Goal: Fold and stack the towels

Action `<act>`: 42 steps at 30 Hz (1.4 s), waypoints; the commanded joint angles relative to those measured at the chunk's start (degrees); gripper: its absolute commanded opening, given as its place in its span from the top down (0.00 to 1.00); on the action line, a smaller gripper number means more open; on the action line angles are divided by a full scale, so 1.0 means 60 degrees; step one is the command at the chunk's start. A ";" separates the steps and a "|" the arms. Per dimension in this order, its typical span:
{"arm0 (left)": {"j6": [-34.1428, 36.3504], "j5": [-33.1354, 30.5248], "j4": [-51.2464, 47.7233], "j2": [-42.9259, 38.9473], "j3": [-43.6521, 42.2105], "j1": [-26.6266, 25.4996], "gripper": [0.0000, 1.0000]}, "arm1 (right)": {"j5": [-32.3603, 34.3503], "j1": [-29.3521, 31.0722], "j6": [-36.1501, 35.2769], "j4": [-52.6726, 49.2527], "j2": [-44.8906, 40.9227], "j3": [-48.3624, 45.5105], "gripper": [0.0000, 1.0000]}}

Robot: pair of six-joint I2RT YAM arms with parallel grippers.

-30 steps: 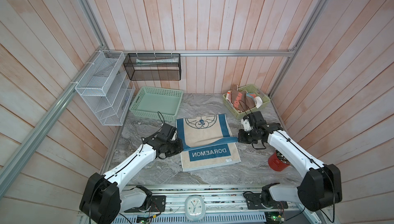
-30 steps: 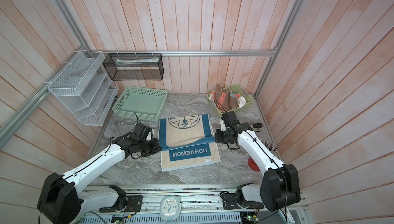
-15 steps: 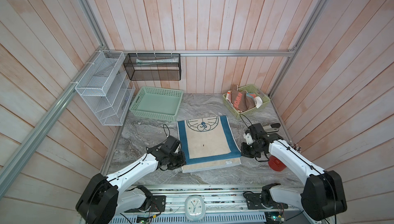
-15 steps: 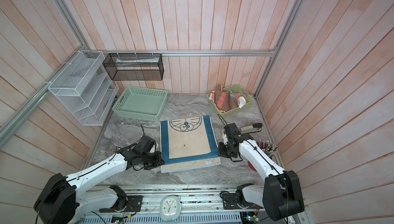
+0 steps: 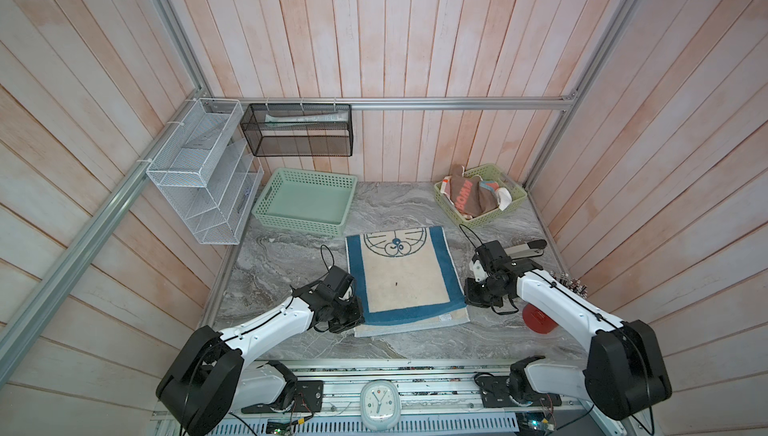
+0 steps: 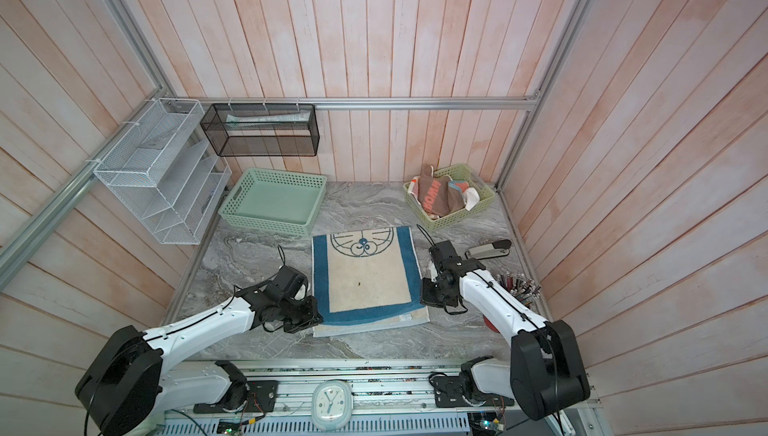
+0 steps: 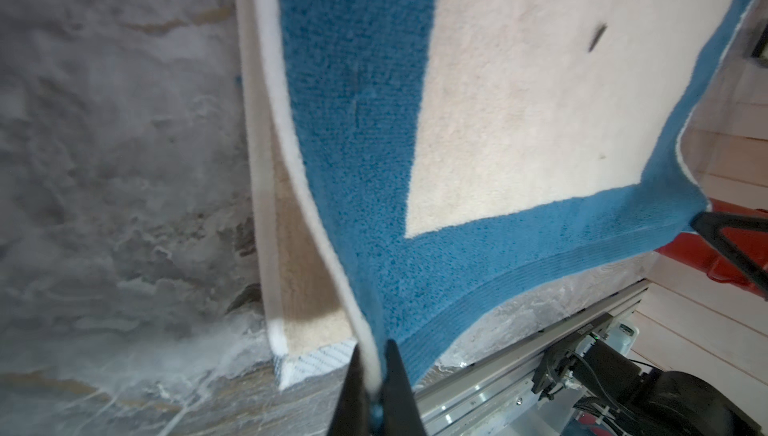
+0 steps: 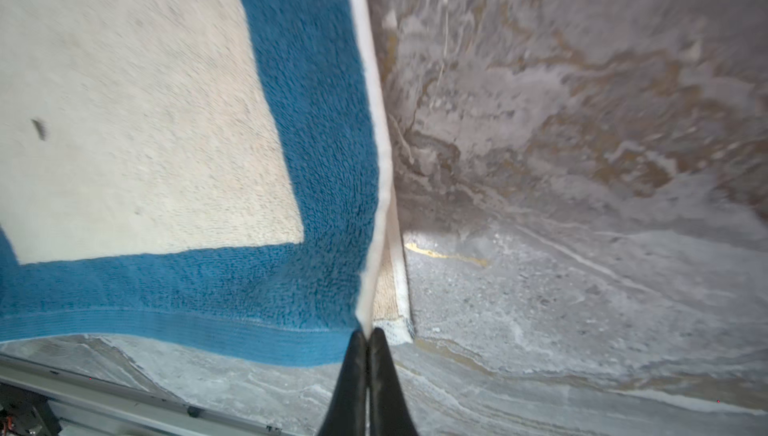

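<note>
A cream towel with a blue border and a cartoon face (image 5: 405,280) (image 6: 365,278) lies folded in two in the middle of the marble table in both top views. My left gripper (image 5: 356,322) (image 7: 372,365) is shut on the near left corner of its upper layer. At the near right corner of that layer my right gripper (image 5: 467,299) (image 8: 368,336) is also shut on the cloth. The upper layer's blue edge hangs just above the lower layer's cream edge (image 7: 307,330) (image 8: 388,301). More towels (image 5: 471,201), one brown with coral letters, are bunched in the far right green basket (image 5: 505,214).
An empty green basket (image 5: 303,205) stands at the far left. On the right lie a stapler (image 5: 525,249), a bundle of pens (image 5: 569,288) and a red object (image 5: 538,322) under my right arm. Wire racks (image 5: 199,172) hang on the left wall.
Both grippers have carried the towel's held edge toward the near edge of the table. The upper layer now covers the lettered part, and the corners have come down close to the lower layer.
</note>
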 commanded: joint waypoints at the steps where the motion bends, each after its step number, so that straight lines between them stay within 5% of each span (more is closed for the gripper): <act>1: 0.0215 -0.0378 -0.0700 -0.0559 0.0725 -0.0032 1.00 | 0.0593 -0.0087 -0.0069 -0.1102 -0.0526 0.0800 1.00; 9: -0.0064 -0.0507 -0.2034 -0.2093 0.1082 -0.0087 1.00 | 0.0794 -0.0048 0.0237 -0.2764 -0.1711 0.1663 1.00; 23: -0.0902 0.0468 0.0903 -0.1034 -0.1682 -0.0428 1.00 | 0.0005 0.0646 0.0820 -0.0740 -0.0720 -0.1155 1.00; 25: -0.0872 0.0508 0.0858 -0.0920 -0.1678 -0.0485 0.96 | -0.0015 0.0727 0.0847 -0.0701 -0.0635 -0.1259 1.00; 27: -0.0808 0.0442 0.0615 -0.0992 -0.1595 -0.0531 0.80 | 0.0002 0.0805 0.0879 -0.0805 -0.0601 -0.1286 0.99; 29: -0.0640 0.0304 0.0109 -0.1154 -0.1410 -0.0527 0.65 | -0.0043 0.0871 0.0895 -0.1028 -0.0677 -0.1181 0.82; 32: -0.0350 -0.0225 -0.0842 -0.1386 -0.0945 -0.0468 0.58 | 0.0367 0.0923 0.0885 -0.1566 -0.0877 -0.0644 0.65; 37: 0.0408 -0.1070 -0.1715 -0.1349 0.0079 -0.0105 0.58 | 0.1219 0.0924 0.0487 -0.1849 -0.0553 0.0576 0.61; 42: 0.0835 -0.0874 -0.0495 -0.0115 0.0635 -0.0175 0.64 | 0.0128 0.1219 0.0238 -0.0165 0.0467 0.0561 0.64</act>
